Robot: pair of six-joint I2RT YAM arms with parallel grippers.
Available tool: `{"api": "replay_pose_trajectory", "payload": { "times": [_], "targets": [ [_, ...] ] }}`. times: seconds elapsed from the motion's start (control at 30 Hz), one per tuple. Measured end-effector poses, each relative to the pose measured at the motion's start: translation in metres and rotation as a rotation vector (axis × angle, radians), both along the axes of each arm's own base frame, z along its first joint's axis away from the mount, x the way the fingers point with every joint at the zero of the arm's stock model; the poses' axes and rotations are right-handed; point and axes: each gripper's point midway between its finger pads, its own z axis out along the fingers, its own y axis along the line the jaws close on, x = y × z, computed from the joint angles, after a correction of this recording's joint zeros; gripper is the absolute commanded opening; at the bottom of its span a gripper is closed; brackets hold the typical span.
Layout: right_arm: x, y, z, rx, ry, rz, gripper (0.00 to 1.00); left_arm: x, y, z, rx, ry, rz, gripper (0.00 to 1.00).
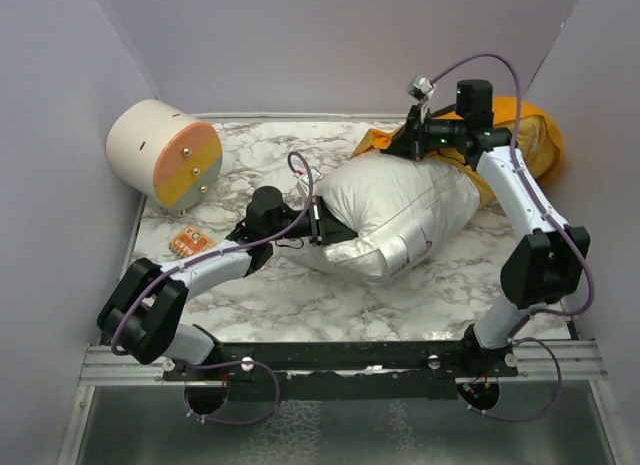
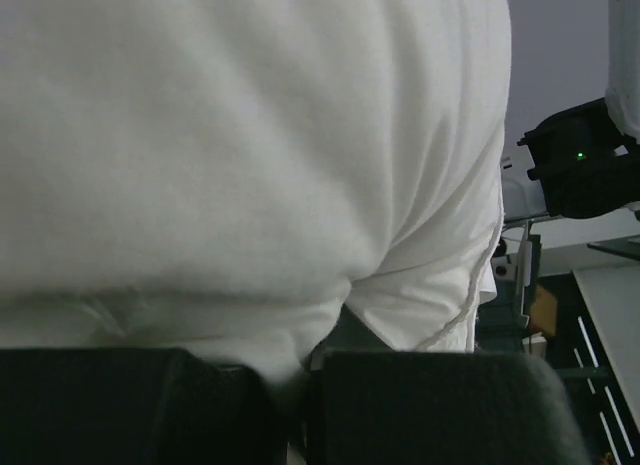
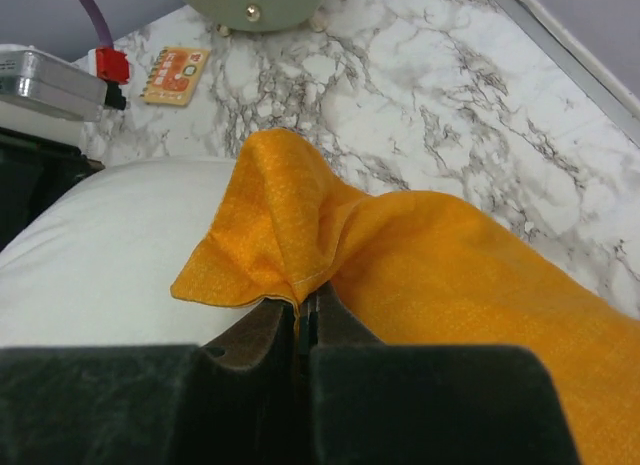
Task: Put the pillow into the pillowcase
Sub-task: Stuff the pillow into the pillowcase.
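The plump white pillow (image 1: 395, 213) lies across the middle of the marble table, its far right end inside the orange-yellow pillowcase (image 1: 528, 135). My left gripper (image 1: 322, 225) is shut on the pillow's near left end; in the left wrist view white pillow fabric (image 2: 250, 165) fills the frame and bunches between the dark fingers (image 2: 440, 405). My right gripper (image 1: 412, 137) is shut on the hemmed edge of the pillowcase (image 3: 300, 235), holding it over the pillow (image 3: 110, 255). The rest of the case lies bunched behind the right arm.
A cream-and-orange cylinder (image 1: 165, 152) lies on its side at the back left. A small orange card (image 1: 190, 242) lies flat near the left arm. Pale walls close in the table on three sides.
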Motion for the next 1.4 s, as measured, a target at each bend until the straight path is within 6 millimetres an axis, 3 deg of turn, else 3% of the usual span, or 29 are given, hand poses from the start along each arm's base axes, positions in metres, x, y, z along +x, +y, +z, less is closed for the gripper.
{"api": "replay_pose_trajectory", "payload": {
  "times": [0.03, 0.1, 0.23, 0.4, 0.5, 0.57, 0.7, 0.83, 0.93, 1.03, 1.23, 1.3, 1.4],
  "targets": [
    [0.004, 0.009, -0.013, -0.012, 0.033, 0.009, 0.03, 0.001, 0.002, -0.009, -0.002, 0.040, 0.009, 0.00],
    [0.013, 0.020, -0.017, -0.021, 0.044, 0.022, 0.07, 0.005, 0.008, -0.007, -0.029, 0.061, 0.032, 0.00],
    [0.027, 0.032, 0.007, -0.015, -0.022, 0.040, 0.33, 0.025, 0.030, 0.013, -0.107, 0.047, 0.146, 0.00],
    [0.022, 0.032, 0.032, -0.018, -0.090, 0.056, 0.75, 0.059, 0.073, 0.006, -0.177, 0.099, 0.340, 0.00],
    [0.011, 0.026, 0.044, -0.023, -0.113, 0.053, 0.85, 0.074, 0.089, 0.001, -0.205, 0.130, 0.399, 0.00],
    [0.000, 0.019, 0.057, -0.022, -0.144, 0.043, 0.86, 0.083, 0.096, 0.000, -0.222, 0.137, 0.424, 0.00],
    [-0.029, -0.032, 0.085, -0.019, -0.229, -0.066, 0.86, 0.096, 0.107, -0.001, -0.245, 0.139, 0.458, 0.00],
    [-0.053, -0.079, 0.087, -0.047, -0.286, -0.188, 0.85, 0.100, 0.112, -0.002, -0.256, 0.138, 0.466, 0.00],
    [-0.071, -0.089, 0.065, -0.080, -0.275, -0.233, 0.82, 0.100, 0.113, -0.002, -0.259, 0.135, 0.462, 0.00],
    [-0.077, -0.104, 0.024, -0.128, -0.214, -0.336, 0.71, 0.100, 0.114, -0.002, -0.259, 0.131, 0.456, 0.00],
    [-0.059, -0.154, -0.053, -0.228, -0.073, -0.585, 0.43, 0.101, 0.116, -0.002, -0.259, 0.123, 0.449, 0.00],
    [-0.053, -0.163, -0.065, -0.252, -0.057, -0.634, 0.38, 0.101, 0.115, -0.002, -0.260, 0.121, 0.444, 0.00],
    [-0.046, -0.169, -0.066, -0.257, -0.078, -0.666, 0.34, 0.100, 0.115, -0.001, -0.262, 0.118, 0.439, 0.00]
  ]
}}
